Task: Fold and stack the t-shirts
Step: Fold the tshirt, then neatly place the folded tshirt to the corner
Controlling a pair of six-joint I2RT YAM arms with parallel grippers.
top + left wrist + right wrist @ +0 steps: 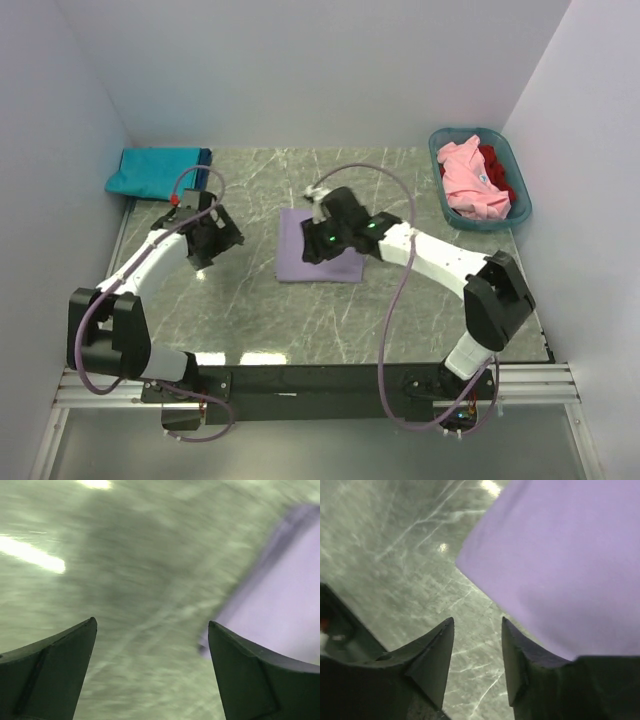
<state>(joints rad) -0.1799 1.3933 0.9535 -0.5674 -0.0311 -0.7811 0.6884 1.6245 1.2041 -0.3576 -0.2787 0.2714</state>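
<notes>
A lavender t-shirt lies folded into a flat rectangle on the middle of the marble table. My right gripper hovers over its near part. In the right wrist view this gripper is open over bare marble, with the shirt just beyond its right finger. My left gripper is left of the shirt, apart from it. Its wrist view is blurred: the gripper is wide open and empty, the lavender cloth at the right. A folded teal t-shirt rests on a dark blue one at the back left.
A teal-blue plastic basket stands at the back right, holding a crumpled pink t-shirt and a red one. White walls close in the table on three sides. A black rail runs along the near edge.
</notes>
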